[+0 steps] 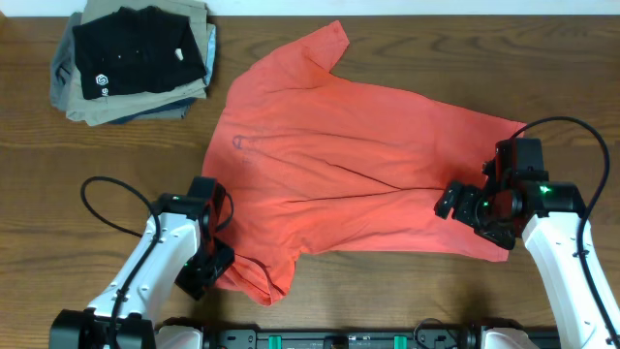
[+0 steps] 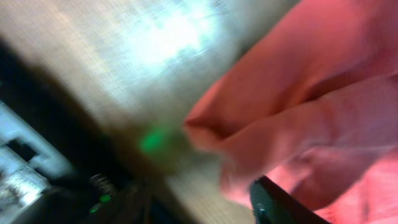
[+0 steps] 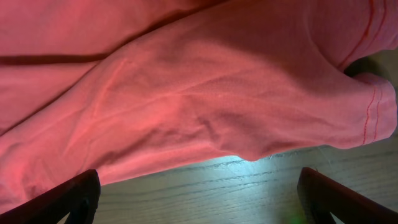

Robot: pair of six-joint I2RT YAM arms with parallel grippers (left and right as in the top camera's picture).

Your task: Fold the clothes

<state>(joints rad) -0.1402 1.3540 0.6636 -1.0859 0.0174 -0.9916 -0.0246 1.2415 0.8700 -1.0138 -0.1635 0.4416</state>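
Observation:
The clothes (image 1: 358, 165), a coral-red T-shirt, lie spread flat across the middle of the wooden table (image 1: 407, 301). My left gripper (image 1: 218, 260) is at the shirt's near-left sleeve, which is bunched up. The left wrist view is blurred: the folded sleeve edge (image 2: 267, 137) lies beneath one dark finger (image 2: 283, 205), and bare wood fills the gap in my left gripper (image 2: 199, 211). My right gripper (image 1: 453, 204) is at the shirt's right hem. Its jaws (image 3: 199, 199) stand wide open over bare wood, with the hem (image 3: 249, 124) just beyond the fingertips (image 3: 68, 199) and nothing between them.
A stack of folded garments (image 1: 136, 92) sits at the back left, with a black shirt (image 1: 136, 48) with a small white logo on top. Arm cables loop over the table near each arm.

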